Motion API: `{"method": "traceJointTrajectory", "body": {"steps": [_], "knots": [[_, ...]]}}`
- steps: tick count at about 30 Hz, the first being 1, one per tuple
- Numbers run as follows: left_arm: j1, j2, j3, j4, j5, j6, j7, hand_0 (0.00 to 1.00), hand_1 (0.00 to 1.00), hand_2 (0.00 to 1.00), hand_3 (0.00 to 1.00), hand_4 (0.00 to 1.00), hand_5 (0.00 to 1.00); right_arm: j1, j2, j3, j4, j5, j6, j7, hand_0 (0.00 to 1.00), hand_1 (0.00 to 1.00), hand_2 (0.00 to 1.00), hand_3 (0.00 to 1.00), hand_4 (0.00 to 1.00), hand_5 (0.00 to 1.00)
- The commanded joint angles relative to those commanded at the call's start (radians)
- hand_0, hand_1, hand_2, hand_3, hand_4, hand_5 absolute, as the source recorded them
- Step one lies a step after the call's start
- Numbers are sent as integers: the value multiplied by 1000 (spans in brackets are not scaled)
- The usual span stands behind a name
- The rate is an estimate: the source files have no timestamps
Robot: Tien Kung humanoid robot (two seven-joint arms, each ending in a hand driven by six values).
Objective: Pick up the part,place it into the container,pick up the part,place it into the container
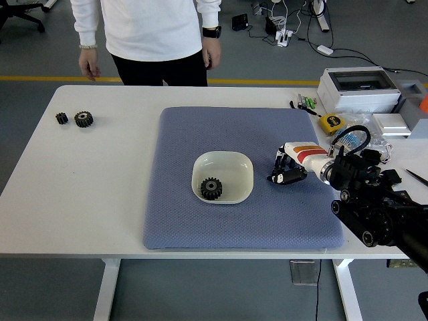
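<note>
The right hand (286, 170) sits over the blue mat (241, 221), fingers curled in, holding nothing. One black gear (211, 188) lies in the white bowl (237, 166). No writing is big enough to read.

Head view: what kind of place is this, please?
Probably a robotics lab or workshop: a height-adjustable white table on a grey floor, black gears as test parts, cables and power strips on the floor behind.
</note>
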Motion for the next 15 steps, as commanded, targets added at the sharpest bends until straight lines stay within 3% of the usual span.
{"method": "traceJointTrajectory", "body": {"steps": [1,6,7,12,13,15], "knots": [[0,0,0,0,0,0,0,715,676,677,568,602,568,-1,1,-1,-1,3,-2,1,229,420,471,471,712,384],[1,-1,-1,0,2,0,1,715,676,677,568,602,568,-6,0,-4,-1,16,1,6,229,420,471,471,712,384],[1,-1,-2,0,3,0,1,715,676,677,568,603,568,-6,-1,-4,-1,16,2,6,229,337,408,447,737,236],[0,-1,-4,0,6,0,1,715,676,677,568,603,568,-5,-6,-4,5,17,18,0,229,337,408,447,737,236],[0,-1,-4,0,5,0,1,714,676,677,568,602,567,-4,-7,-4,6,18,22,-2,223,255,354,428,764,188],[-1,-1,-6,0,6,0,1,714,676,677,568,602,567,-4,-10,-5,8,19,30,-5,223,255,354,428,764,188]]}}
